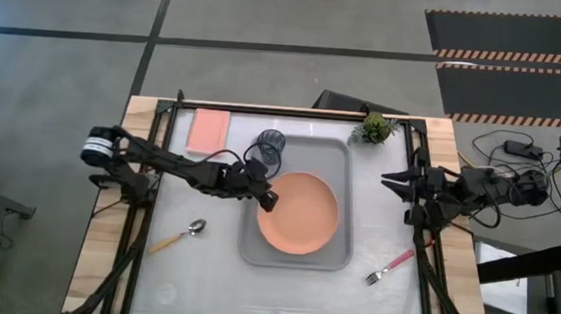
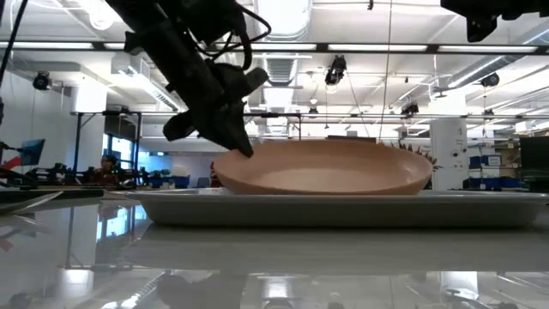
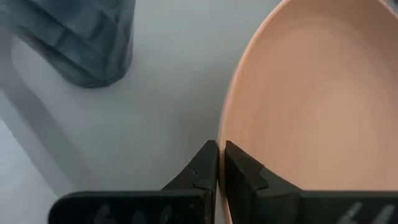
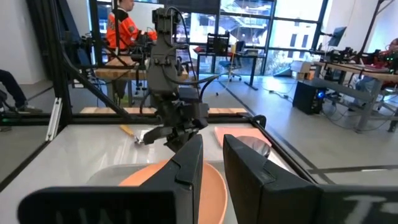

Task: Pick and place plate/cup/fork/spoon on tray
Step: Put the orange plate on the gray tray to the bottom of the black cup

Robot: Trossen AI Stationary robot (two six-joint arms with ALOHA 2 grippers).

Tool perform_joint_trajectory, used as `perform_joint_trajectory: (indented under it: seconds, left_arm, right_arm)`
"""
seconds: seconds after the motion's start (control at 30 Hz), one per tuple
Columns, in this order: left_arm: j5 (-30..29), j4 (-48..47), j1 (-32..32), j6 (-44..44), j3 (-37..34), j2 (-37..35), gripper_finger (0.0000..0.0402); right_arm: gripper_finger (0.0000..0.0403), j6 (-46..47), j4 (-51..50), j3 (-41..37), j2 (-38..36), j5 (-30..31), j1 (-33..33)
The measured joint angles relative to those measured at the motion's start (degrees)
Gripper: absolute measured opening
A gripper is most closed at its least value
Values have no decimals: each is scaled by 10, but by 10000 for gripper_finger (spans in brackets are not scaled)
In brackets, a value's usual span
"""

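Note:
The salmon-orange plate (image 1: pixel 301 214) is held over the light grey tray (image 1: pixel 293 256). My left gripper (image 1: pixel 269 198) is shut on the plate's left rim. The dark tumbler cup (image 1: pixel 271 146) stands upright in the tray's far left corner, close to the left arm, and also shows in the left wrist view (image 3: pixel 74 37). The spoon (image 1: pixel 179 234) lies on the table left of the tray. The fork (image 1: pixel 392 266) lies on the table right of the tray. My right gripper (image 1: pixel 391 181) is open and empty, above the table right of the tray. My left gripper pinches the plate's left rim (image 3: pixel 222 134) between its two fingers, one inside the rim and one outside. The fingers slant down from the table's left side (image 2: pixel 244 148). The plate is held with its left rim raised off the tray (image 2: pixel 343 206).
A pink rectangular pad (image 1: pixel 208 129) lies at the far left beside the tray. A small green potted plant (image 1: pixel 374 127) stands at the far right corner. Black frame rails run along the table's left and right sides. People show in the room behind.

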Motion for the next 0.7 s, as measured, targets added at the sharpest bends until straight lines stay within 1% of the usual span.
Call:
perform_joint_trajectory:
  seconds: [0.6,0.7]
  left_arm:
    - [-5,-30,0,-3,-2,9,0]
    - [-4,-40,0,-15,-3,9,0]
  right_arm:
    - [52,2,-5,0,0,0,0]
    - [52,6,-5,0,0,0,0]
